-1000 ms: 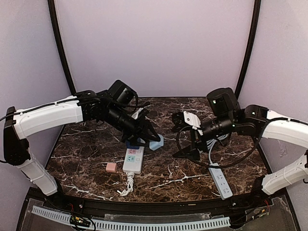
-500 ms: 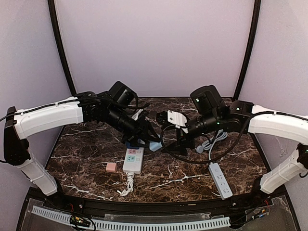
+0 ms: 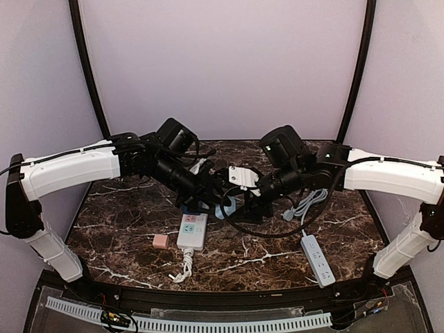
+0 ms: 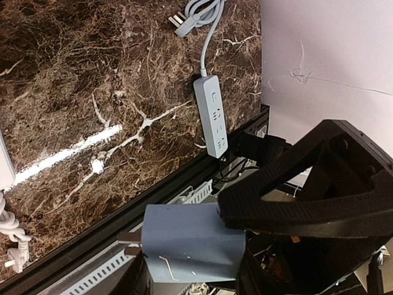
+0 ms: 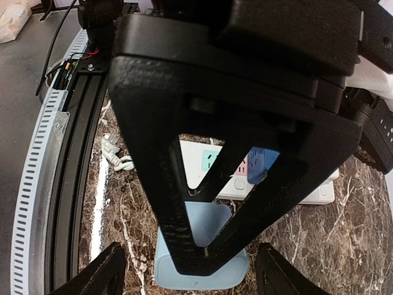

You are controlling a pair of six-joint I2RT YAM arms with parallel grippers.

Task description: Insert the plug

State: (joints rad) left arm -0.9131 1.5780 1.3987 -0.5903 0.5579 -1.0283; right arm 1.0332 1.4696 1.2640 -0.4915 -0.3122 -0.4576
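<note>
My left gripper [image 3: 208, 196] is shut on a blue plug adapter [image 4: 190, 243] with its two prongs pointing left in the left wrist view. It holds the plug well above the far end of the white power strip [image 3: 192, 229]. In the right wrist view the plug [image 5: 261, 163] appears below the strip's coloured sockets [image 5: 212, 165]. My right gripper [image 3: 244, 207] is open, with its fingertips [image 5: 101, 273] wide apart either side of the plug.
A grey power strip [image 3: 318, 258] with its coiled cable [image 3: 300, 203] lies at the right front. A small pink block [image 3: 160, 241] and the white strip's bundled cord [image 3: 182, 267] lie at the front left. The two grippers are very close together.
My right arm has swung left from the right side to the centre, close to the blue plug in the left gripper. The left arm has hardly moved.
</note>
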